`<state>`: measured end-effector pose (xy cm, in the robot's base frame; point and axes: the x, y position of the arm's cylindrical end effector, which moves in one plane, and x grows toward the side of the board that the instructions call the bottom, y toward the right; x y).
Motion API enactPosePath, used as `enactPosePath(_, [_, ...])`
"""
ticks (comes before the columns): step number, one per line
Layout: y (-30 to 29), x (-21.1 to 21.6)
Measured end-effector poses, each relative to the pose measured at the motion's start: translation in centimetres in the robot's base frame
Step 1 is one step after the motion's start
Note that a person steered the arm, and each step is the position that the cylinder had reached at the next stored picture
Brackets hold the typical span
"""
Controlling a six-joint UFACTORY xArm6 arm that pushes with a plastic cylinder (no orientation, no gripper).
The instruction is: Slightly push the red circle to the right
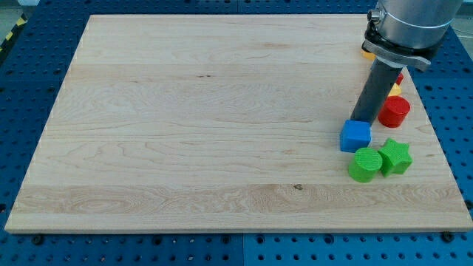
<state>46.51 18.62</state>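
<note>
The red circle (pixel 395 111), a short red cylinder, lies near the wooden board's right edge. My tip (pixel 358 119) is at the end of the dark rod, just left of the red circle and right behind the blue cube (pixel 355 136), down near the table. A green cylinder (pixel 364 164) and a green star (pixel 395 156) lie below the blue cube, close together. A yellow block (pixel 395 90) and another red piece (pixel 400 77) show partly behind the rod, above the red circle.
The wooden board (pixel 222 118) lies on a blue perforated table (pixel 29 89). The arm's grey body (pixel 406 26) hangs over the board's upper right corner. An orange-yellow bit (pixel 367 54) peeks out left of the arm.
</note>
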Motion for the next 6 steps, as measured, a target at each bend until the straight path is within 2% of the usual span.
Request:
enactPosePath(4, [-0.1, 0.4])
enactPosePath(6, [4.6, 0.3])
